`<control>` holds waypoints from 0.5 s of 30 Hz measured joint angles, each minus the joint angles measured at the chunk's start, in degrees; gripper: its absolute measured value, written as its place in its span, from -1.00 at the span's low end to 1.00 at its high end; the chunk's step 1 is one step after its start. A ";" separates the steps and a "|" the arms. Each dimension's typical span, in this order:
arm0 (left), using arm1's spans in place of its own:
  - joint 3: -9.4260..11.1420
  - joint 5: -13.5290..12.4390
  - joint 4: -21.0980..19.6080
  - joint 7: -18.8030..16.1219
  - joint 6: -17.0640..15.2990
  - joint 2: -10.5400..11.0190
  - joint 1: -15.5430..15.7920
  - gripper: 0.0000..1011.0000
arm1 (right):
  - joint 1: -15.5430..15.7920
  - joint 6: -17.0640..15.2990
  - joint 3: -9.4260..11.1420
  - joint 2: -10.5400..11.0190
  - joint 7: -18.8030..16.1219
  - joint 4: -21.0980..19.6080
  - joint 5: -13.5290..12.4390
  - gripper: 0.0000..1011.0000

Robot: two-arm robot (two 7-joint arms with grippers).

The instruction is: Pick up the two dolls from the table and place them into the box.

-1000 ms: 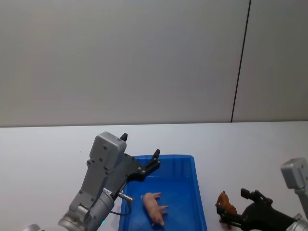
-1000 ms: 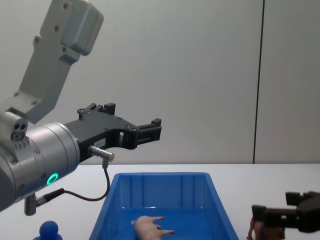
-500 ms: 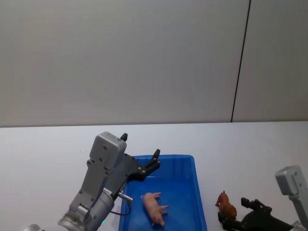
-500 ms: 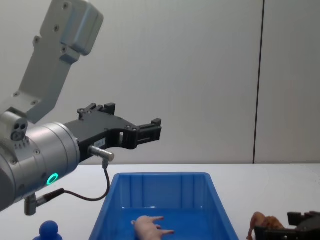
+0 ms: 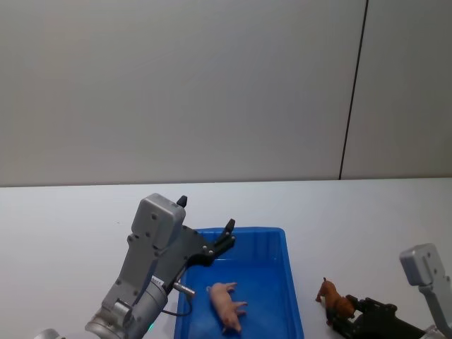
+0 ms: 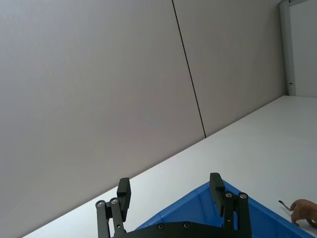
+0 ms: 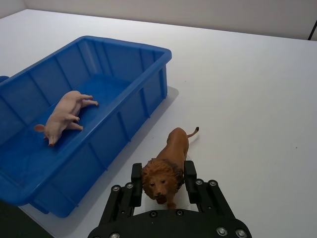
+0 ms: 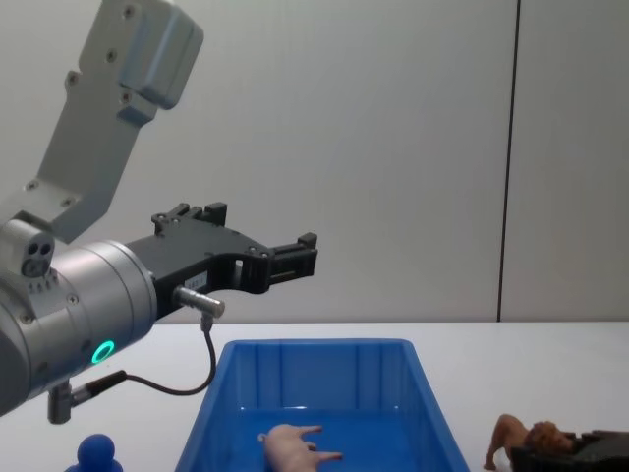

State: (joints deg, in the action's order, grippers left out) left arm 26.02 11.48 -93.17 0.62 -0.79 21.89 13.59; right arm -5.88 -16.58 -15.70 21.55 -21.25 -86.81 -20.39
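The blue box [image 5: 247, 230] sits in front of me with a pale pink pig [image 5: 226, 305] lying on its floor. A brown maned lion [image 7: 176, 148] stands on the table just right of the box [image 7: 129, 44]. My right gripper [image 7: 163, 174] is down at table level, its fingers [image 7: 136, 177] pressed against both sides of the lion's mane. From the chest the lion [image 8: 521, 438] shows beside that gripper [image 8: 560, 447]. My left gripper [image 8: 257, 226] hangs open above the box's far left part, holding nothing. A dark blue round-headed figure [image 8: 96, 452] stands left of the box.
The white table [image 5: 63, 226] stretches out bare behind the box. A plain grey wall [image 5: 212, 85] closes the back.
My right gripper has sunk to the table, ending with its fingers around the lion's mane. The left arm and the pig have not moved.
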 joint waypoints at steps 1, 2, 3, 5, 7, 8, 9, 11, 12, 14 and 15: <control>0.00 0.00 0.00 0.00 0.00 0.00 0.00 0.98 | -0.04 0.04 -0.01 -0.03 0.04 0.04 0.02 0.05; 0.00 0.00 0.00 0.00 0.00 0.00 0.00 0.98 | -0.06 0.12 -0.02 -0.05 0.09 0.06 0.05 -0.03; 0.00 0.00 0.00 0.00 0.00 0.00 0.00 0.98 | -0.09 0.26 -0.03 -0.08 0.16 0.07 0.11 -0.09; 0.00 0.00 0.00 0.00 0.00 0.00 0.00 0.98 | -0.11 0.51 -0.04 -0.09 0.25 0.06 0.17 -0.13; 0.00 0.00 0.00 0.00 0.00 0.00 0.00 0.98 | -0.13 0.78 -0.04 -0.10 0.34 0.01 0.24 -0.13; 0.00 0.00 0.00 0.00 0.00 0.00 0.00 0.98 | -0.14 1.10 -0.04 -0.10 0.41 -0.12 0.35 -0.13; 0.00 0.00 0.00 0.00 0.00 0.00 0.00 0.98 | -0.16 1.30 -0.04 -0.09 0.45 -0.25 0.41 -0.13; 0.00 0.00 0.00 0.00 0.00 0.00 0.00 0.98 | -0.21 2.01 -0.04 -0.07 0.51 -0.65 0.63 -0.13; 0.00 0.00 0.00 0.00 0.00 0.00 0.00 0.98 | -0.23 2.25 -0.03 -0.06 0.53 -0.78 0.71 -0.13; 0.00 0.00 0.00 0.00 0.00 0.00 0.00 0.98 | -0.32 3.02 0.00 -0.02 0.53 -1.25 0.98 -0.13; 0.00 0.00 0.00 0.00 0.00 0.00 0.00 0.98 | -0.37 3.25 0.01 0.00 0.52 -1.42 1.07 -0.13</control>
State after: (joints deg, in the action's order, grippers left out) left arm 26.02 11.48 -93.17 0.62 -0.80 21.89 13.59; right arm -6.24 -13.32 -15.69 21.55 -20.73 -88.23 -19.31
